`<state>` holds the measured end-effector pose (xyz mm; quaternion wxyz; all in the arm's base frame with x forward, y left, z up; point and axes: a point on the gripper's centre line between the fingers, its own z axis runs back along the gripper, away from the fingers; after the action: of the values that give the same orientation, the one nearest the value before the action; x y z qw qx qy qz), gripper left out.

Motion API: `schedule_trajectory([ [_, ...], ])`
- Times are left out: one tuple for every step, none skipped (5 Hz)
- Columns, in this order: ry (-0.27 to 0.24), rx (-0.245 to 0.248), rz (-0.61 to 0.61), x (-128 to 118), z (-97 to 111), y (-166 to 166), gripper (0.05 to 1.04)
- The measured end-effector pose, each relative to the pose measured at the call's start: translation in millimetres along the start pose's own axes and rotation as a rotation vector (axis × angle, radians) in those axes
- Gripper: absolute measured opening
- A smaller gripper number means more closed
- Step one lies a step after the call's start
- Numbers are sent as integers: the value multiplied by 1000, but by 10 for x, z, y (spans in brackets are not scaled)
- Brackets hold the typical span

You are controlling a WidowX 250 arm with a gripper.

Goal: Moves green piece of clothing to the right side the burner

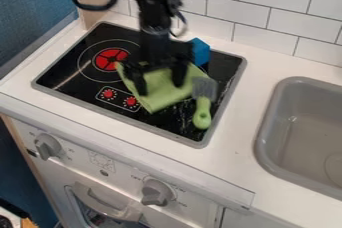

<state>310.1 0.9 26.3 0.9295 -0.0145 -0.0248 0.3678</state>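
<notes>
Roughly crosswise, the green cloth (159, 90) lies, one corner pointing frontward.

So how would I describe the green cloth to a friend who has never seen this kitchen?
Start at the black stovetop beside the grey sink and find the red burner. Right of it, beneath the black gripper, lies a light-green cloth. The utensil next to it has a green handle too, but the cloth is the broad sheet with corners, not the narrow, rounded grip.
</notes>
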Motion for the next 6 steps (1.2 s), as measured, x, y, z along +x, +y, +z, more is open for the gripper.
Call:
schedule_trajectory([
  [35,-8,-86,-301,10,-53,998],
  [60,-15,-151,-525,14,-88,998],
  [58,-17,-166,-561,13,-90,998],
  [47,-8,-171,-538,26,-89,998],
  [33,18,-179,-501,116,-62,999],
  [-42,3,-169,-417,389,-61,999],
])
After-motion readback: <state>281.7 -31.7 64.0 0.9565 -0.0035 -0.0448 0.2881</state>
